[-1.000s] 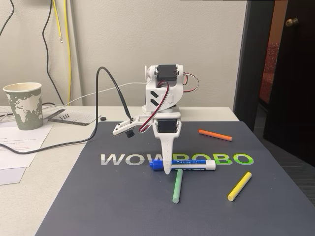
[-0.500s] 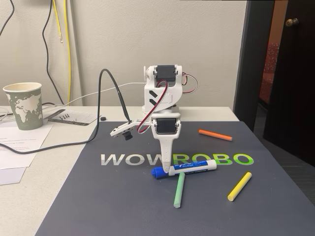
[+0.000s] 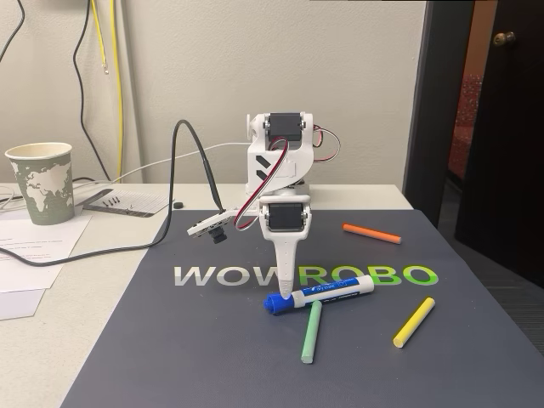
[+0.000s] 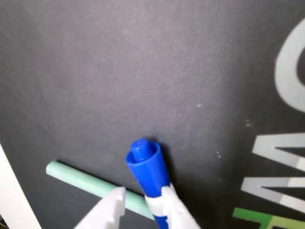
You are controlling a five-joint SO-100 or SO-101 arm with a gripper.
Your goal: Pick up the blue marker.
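The blue marker [image 3: 320, 294] is not yet clear of the dark mat [image 3: 170, 357], and no grip looks established. The gripper [image 3: 289, 289] is pointed down near the cap end, and in the wrist view the right white fingertip is seen over the barrel just behind the blue cap [image 4: 146, 164], the left one clear of it. The marker is seen tilted in the fixed view, cap end low, apparently touching the mat or nearly so. The green stick [image 3: 311, 331] lies just beside it, partly under the fingers in the wrist view. Remaining, as judged: a grip and a clean lift. Slip risk is noted, since the gripper is off-centre.
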